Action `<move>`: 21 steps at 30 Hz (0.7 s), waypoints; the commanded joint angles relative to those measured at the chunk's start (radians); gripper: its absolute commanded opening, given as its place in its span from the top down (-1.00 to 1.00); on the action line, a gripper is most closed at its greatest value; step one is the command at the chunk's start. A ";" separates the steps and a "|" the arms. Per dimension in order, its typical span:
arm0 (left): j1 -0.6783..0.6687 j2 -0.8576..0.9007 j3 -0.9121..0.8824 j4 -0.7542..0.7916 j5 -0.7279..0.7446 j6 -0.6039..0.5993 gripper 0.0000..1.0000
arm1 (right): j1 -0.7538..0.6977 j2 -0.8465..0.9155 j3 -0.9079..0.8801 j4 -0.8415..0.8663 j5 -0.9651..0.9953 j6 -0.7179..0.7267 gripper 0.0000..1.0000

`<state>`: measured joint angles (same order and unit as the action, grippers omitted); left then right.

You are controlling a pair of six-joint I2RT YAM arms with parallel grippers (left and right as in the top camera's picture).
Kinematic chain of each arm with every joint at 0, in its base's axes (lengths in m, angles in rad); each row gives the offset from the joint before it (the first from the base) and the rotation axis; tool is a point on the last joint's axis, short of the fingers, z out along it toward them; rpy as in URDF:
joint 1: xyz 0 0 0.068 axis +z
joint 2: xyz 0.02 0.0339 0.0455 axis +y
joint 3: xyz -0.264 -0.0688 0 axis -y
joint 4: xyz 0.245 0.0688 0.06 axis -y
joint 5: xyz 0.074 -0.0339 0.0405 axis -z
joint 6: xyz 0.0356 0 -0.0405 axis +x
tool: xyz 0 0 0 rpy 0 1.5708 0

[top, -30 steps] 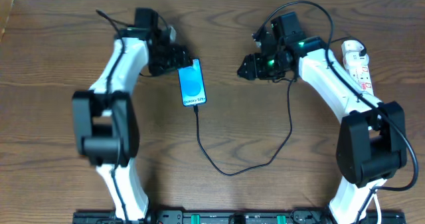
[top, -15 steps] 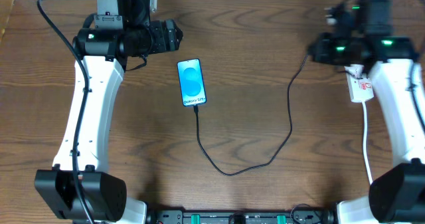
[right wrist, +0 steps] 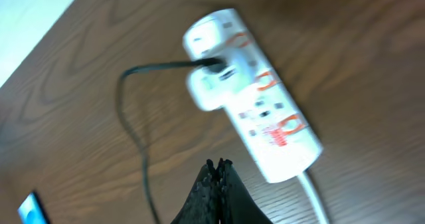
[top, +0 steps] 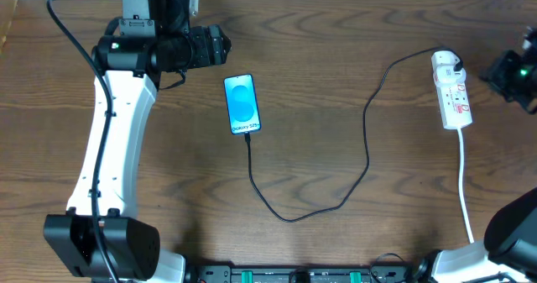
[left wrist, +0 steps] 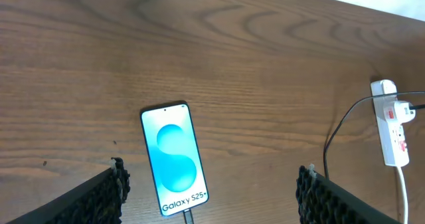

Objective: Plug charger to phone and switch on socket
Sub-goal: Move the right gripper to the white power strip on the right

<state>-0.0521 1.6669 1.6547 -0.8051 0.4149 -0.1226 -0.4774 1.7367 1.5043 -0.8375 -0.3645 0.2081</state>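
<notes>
The charger (top: 367,136) appears seated in phone (left wrist: 174,159) and socket (right wrist: 255,121), so switching is judged the step in hand. The socket lies just ahead of the right pincer (right wrist: 218,164), which is pressed together and empty. Its tips must be pressed onto the red switch (right wrist: 264,84). The left pincer (left wrist: 211,177) is spread, the phone ahead of it.

Open bench (top: 310,73) lies between the phone (top: 242,105) and the socket (top: 451,91), crossed by the charger (top: 367,140), its black cable looping from the phone's near end through the middle to the socket's far end. The socket's white cord (top: 463,182) trails toward the near edge.
</notes>
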 commanded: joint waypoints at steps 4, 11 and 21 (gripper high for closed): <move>0.005 -0.001 0.002 -0.002 -0.008 0.014 -0.64 | -0.034 0.088 0.006 0.037 0.000 0.000 0.98; 0.005 -0.001 0.002 -0.002 -0.008 0.014 -0.64 | -0.032 0.181 0.006 0.109 0.000 0.004 0.98; 0.005 -0.001 0.002 -0.002 -0.008 0.014 -0.64 | -0.027 0.316 0.006 0.216 -0.054 0.004 0.98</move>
<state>-0.0521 1.6669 1.6547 -0.8047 0.4141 -0.1226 -0.5121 2.0132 1.5043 -0.6456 -0.3756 0.2089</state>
